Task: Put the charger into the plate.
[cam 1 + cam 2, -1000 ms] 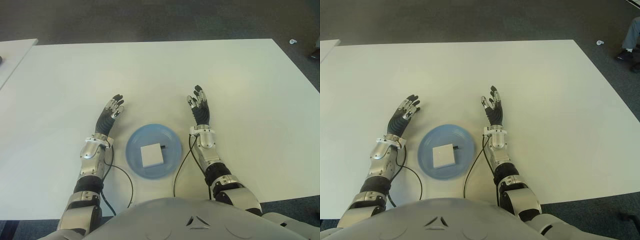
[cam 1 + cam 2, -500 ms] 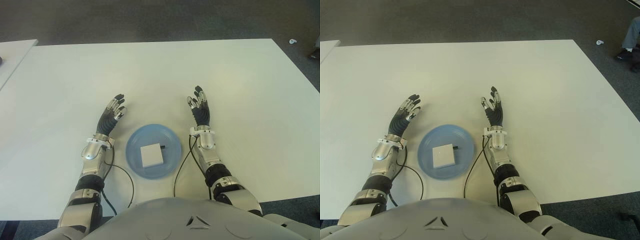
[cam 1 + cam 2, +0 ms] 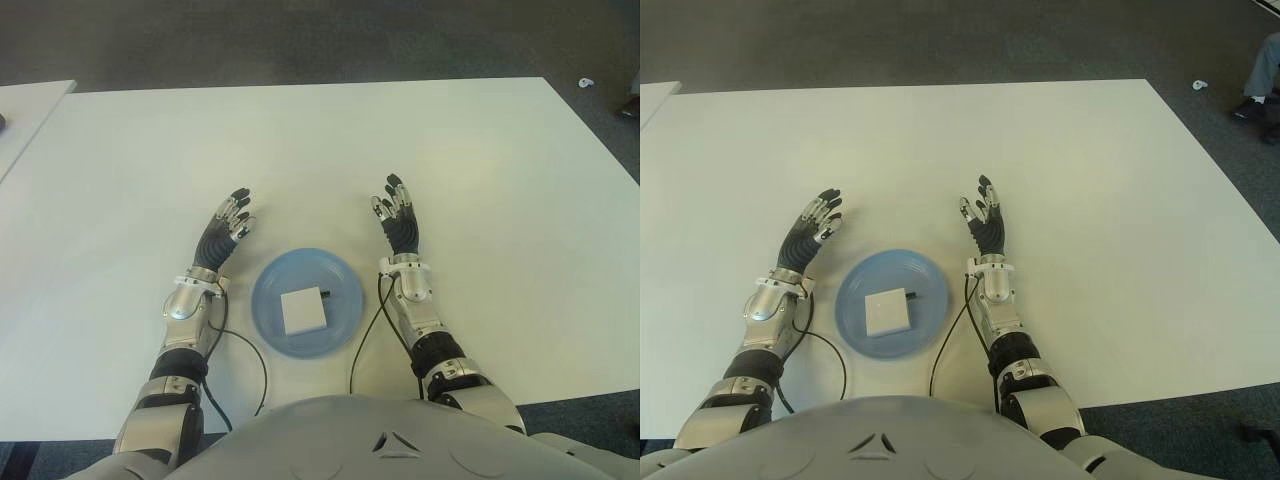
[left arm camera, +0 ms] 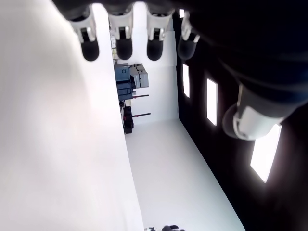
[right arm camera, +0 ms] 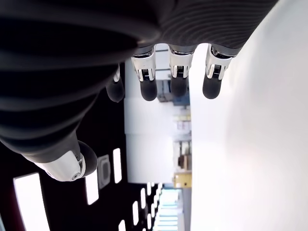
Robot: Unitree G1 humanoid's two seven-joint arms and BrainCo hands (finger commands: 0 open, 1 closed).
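Note:
A white square charger [image 3: 302,310] lies flat inside the round blue plate [image 3: 270,278], which sits on the white table [image 3: 330,150] close to my torso. My left hand [image 3: 229,221] shows to the left of the plate, fingers stretched out and holding nothing. To the right of the plate is my right hand [image 3: 397,212], also spread with nothing in it. Both wrist views show straight fingers [image 4: 124,45] [image 5: 179,79] over bare table, with nothing between them.
Black cables [image 3: 240,345] run from both wrists back over the table toward my body. A second white table edge [image 3: 25,100] shows at the far left. A person's shoe [image 3: 1250,108] is at the far right on dark carpet.
The left hand has drifted slightly toward the plate and the right hand has pulled back a little toward me. The charger and plate have not moved.

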